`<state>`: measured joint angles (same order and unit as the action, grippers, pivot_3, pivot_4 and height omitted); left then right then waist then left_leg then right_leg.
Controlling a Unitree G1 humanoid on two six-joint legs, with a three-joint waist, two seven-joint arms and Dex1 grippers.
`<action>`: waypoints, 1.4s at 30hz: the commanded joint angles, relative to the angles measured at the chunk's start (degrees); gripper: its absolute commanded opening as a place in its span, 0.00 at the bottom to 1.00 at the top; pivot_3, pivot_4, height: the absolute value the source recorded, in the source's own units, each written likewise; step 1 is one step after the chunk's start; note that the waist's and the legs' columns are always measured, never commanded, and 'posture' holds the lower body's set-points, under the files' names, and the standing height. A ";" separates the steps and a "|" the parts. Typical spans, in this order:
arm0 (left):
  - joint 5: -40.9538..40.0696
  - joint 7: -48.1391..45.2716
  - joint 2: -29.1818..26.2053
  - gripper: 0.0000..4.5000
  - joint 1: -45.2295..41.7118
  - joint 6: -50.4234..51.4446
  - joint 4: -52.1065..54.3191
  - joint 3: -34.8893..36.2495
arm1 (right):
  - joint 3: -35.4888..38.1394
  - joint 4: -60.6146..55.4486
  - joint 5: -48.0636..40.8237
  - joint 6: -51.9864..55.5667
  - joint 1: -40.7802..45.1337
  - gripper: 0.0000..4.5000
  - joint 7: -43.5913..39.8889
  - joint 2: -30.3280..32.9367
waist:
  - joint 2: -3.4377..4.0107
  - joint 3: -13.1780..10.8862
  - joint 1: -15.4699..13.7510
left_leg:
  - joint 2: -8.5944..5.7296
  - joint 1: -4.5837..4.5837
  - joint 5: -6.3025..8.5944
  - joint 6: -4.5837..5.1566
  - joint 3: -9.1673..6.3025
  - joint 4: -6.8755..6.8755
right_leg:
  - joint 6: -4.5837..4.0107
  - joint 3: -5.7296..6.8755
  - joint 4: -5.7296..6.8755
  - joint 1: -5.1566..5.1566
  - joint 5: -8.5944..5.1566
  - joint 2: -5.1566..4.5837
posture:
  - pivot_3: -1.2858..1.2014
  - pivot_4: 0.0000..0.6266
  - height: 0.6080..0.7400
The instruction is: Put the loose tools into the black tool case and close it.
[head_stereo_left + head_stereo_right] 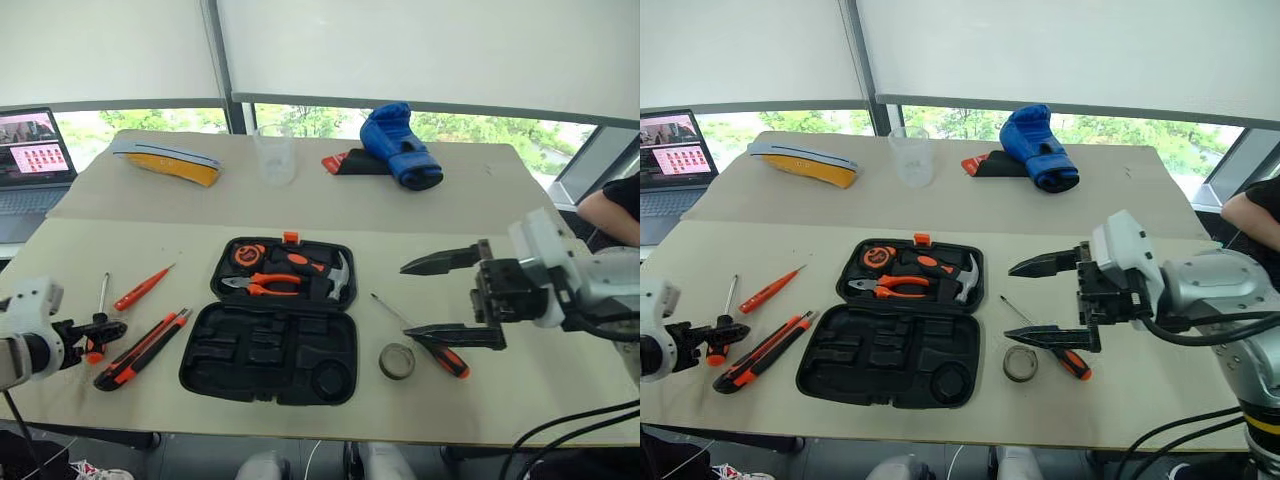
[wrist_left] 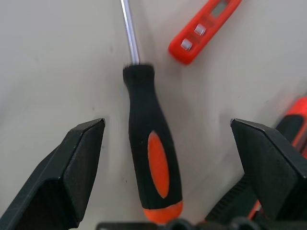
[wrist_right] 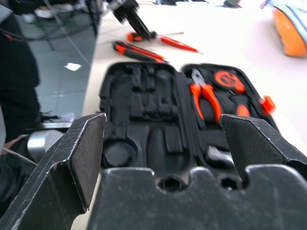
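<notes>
The black tool case (image 1: 270, 350) lies open mid-table, with pliers, a hammer and a tape measure in its far half. My left gripper (image 1: 105, 335) is open at the table's left. Its fingers straddle the handle of a black-and-orange screwdriver (image 2: 153, 163) without touching it. The slim tester screwdriver (image 1: 142, 288) and the utility knife (image 1: 140, 350) lie just beside it. To the right of the case lie a second screwdriver (image 1: 440, 352) and the grey tape roll (image 1: 397, 361). My right gripper (image 1: 405, 299) hovers open and empty above them, pointing left toward the case.
On the far table are a laptop (image 1: 35, 150), a yellow-and-white object (image 1: 168, 160), a clear plastic cup (image 1: 275, 153) and a blue boxing glove (image 1: 400, 145). A person's arm (image 1: 610, 210) shows at the right edge. The table's front edge runs just in front of the case.
</notes>
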<state>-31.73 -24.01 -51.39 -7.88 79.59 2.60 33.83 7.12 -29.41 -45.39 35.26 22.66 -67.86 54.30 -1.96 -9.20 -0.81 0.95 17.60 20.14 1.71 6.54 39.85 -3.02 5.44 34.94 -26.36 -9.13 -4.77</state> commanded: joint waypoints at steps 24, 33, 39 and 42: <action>3.84 -40.82 -12.60 0.19 -4.78 -49.02 -4.75 -10.98 | -4.58 0.22 10.23 -5.58 -1.50 1.00 5.33 -5.94 | -0.25 -0.24 -0.05 | -0.12 0.59 -0.12 -0.65 -0.16 0.05 | -0.11 0.43 0.08 -0.42 0.05 -0.49 | 0.52 0.24 0.98; 17.73 -55.24 -8.08 0.19 -18.90 -72.78 -7.79 -36.37 | 0.77 -3.22 9.70 -4.83 -10.32 1.00 8.70 -4.54 | -0.24 -0.29 0.09 | -0.02 0.82 -0.29 -0.31 0.11 0.10 | -0.15 0.49 -0.02 -0.40 0.02 0.11 | 0.52 0.24 0.98; 20.51 -61.63 -3.97 0.19 -25.49 -81.70 -12.78 -42.04 | 3.36 -5.54 9.75 -5.01 -15.83 1.00 9.68 -3.62 | -0.24 -0.32 0.20 | 0.20 0.73 -0.21 -0.13 -0.03 0.26 | 0.27 0.12 -0.04 -0.07 -0.28 0.34 | 0.52 0.24 0.98; 22.97 -63.85 -3.62 0.19 -26.86 -86.31 -15.65 -44.10 | 4.15 -6.40 9.64 -5.00 -17.36 1.00 10.58 -3.76 | -0.25 -0.32 0.32 | 0.21 0.76 -0.14 0.01 -0.04 0.45 | 0.31 0.03 0.01 -0.07 -0.27 0.34 | 0.52 0.24 0.98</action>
<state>-10.27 -86.37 -54.55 -33.16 -3.19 -11.50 -10.15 8.81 -33.48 -35.02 30.91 5.47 -58.28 50.18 -2.21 -9.52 -0.49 1.16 18.35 20.02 1.77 6.50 40.34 -2.69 5.48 34.96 -26.43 -9.39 -4.42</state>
